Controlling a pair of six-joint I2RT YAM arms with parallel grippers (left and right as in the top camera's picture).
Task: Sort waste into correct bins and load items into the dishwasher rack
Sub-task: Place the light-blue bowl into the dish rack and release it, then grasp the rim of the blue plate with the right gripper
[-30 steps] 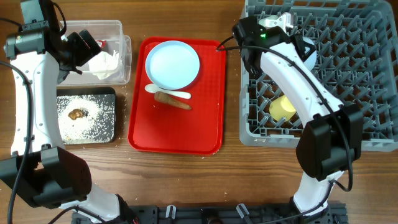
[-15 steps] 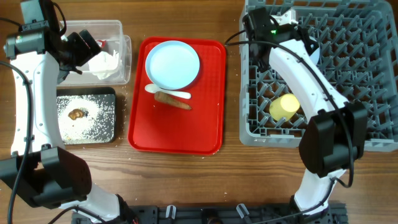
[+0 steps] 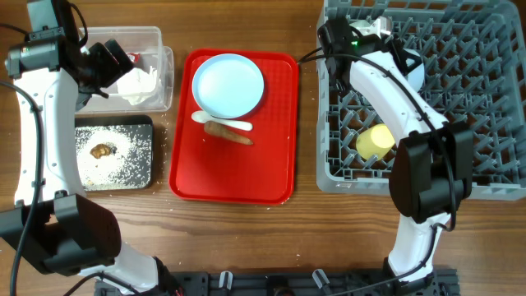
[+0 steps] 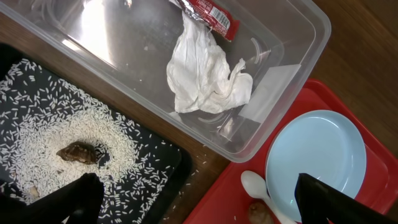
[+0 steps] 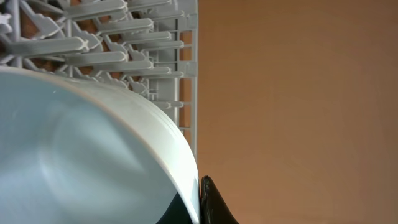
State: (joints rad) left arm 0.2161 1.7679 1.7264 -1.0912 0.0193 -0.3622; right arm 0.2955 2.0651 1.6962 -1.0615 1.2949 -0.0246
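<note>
The left end effector hangs spread wide over the clear tub, gripping nothing. Inside the tub lie the crumpled napkin and the red-and-white wrapper. At the tub's 6 o'clock, the black tray holds white crumbs and a brown lump. On the red tray, the plate has the spoon and sausage stick at its 6 o'clock. The right end effector is pressed together on a pale blue bowl at the rim, at the rack's 11 o'clock. The yellow cup lies at the rack's 8 o'clock.
</note>
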